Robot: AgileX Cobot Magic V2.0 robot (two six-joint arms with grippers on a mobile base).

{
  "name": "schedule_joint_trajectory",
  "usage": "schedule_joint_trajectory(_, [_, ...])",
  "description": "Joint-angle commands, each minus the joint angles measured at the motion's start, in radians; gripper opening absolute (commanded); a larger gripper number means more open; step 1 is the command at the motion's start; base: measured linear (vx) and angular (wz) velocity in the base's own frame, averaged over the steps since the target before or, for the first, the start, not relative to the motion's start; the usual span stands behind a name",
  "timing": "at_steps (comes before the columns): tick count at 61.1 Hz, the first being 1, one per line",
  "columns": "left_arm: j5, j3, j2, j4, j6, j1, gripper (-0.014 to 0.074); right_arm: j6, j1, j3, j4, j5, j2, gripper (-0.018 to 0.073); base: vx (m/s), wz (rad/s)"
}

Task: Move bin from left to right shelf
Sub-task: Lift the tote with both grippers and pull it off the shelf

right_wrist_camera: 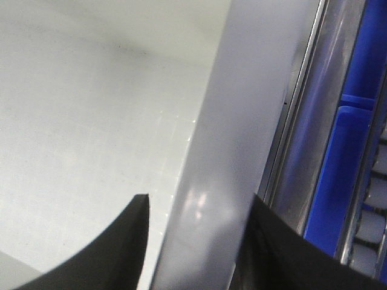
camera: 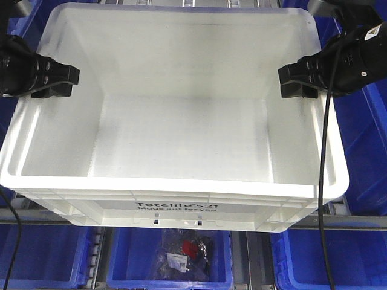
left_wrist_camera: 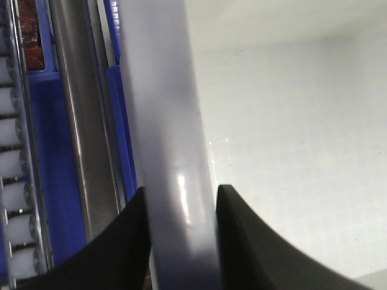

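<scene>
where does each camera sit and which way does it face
Front: up high, facing down into the bin; left gripper and right gripper clamp its side rims.
Left wrist: on the left arm, facing along its black fingers astride the rim.
Right wrist: mirrored, fingers astride the opposite rim.
Shared: the bin's white inside.
</scene>
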Motion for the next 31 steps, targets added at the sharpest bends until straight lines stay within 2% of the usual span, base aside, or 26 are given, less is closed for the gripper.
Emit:
schedule_joint_trajectory(1, [-0.105, -0.045, -0.049, -0.016, 0.027, -0.005, -0.0008, -0.037, -0.001, -0.034, 0.016, -0.055, -0.046, -0.0004, -0.12, 0.03])
schedule_joint_trajectory(31, [-0.105, -0.045, -0.049, -0.016, 0.027, -0.005, -0.0008, -0.037, -0.001, -0.034, 0.016, -0.055, -0.046, -0.0004, -0.13, -0.08])
